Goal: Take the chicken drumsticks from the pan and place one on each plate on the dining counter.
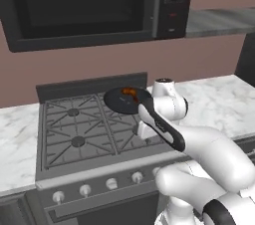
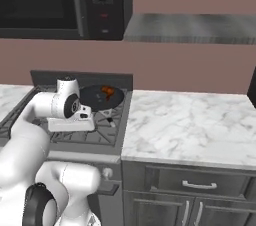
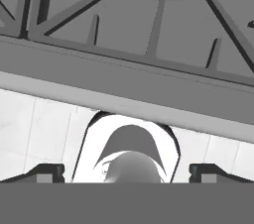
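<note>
Chicken drumsticks (image 1: 130, 92) in pan (image 1: 119, 101) on stove's rear burner; pincer (image 3: 127, 172) wide, empty, nearer front; overshoot could shove pan.

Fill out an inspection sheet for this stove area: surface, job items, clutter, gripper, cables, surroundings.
Surface: grey gas stove with grates, white marble worktop on both sides.
Job's things: black pan on the rear right burner, reddish-brown chicken drumsticks in it, count unclear; plates nothing seen.
Clutter: nothing seen.
Gripper: gripper open, empty, pointing down at the stove's front edge.
Cables: nothing seen.
Surroundings: dark microwave above the stove, knobs along its front, grey drawers under the worktop.
</note>
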You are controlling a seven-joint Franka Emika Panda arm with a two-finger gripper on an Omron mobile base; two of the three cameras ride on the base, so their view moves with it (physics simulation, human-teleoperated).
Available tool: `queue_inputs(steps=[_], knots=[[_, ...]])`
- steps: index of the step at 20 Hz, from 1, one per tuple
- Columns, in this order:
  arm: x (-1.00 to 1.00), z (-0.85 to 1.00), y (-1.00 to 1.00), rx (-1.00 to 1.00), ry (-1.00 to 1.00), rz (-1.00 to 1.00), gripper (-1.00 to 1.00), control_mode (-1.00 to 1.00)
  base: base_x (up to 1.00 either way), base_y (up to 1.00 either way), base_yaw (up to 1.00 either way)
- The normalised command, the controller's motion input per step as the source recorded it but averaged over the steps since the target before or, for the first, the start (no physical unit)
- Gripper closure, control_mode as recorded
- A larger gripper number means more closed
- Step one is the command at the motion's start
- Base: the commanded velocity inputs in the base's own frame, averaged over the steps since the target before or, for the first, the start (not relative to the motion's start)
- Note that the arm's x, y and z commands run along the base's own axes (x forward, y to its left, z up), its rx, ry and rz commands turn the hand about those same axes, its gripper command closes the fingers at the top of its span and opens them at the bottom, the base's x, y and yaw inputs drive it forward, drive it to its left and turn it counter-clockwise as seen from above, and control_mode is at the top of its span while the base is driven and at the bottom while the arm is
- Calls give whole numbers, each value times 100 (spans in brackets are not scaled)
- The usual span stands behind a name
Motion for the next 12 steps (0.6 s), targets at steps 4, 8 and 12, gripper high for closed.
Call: queue_inputs(steps=[4, 8, 12], knots=[[0, 0, 0, 0, 0, 0, -100, 100, 45, 0, 0], [0, 0, 0, 0, 0, 0, -100, 100, 29, 0, 0], [0, 0, 0, 0, 0, 0, -100, 100, 11, 0, 0]])
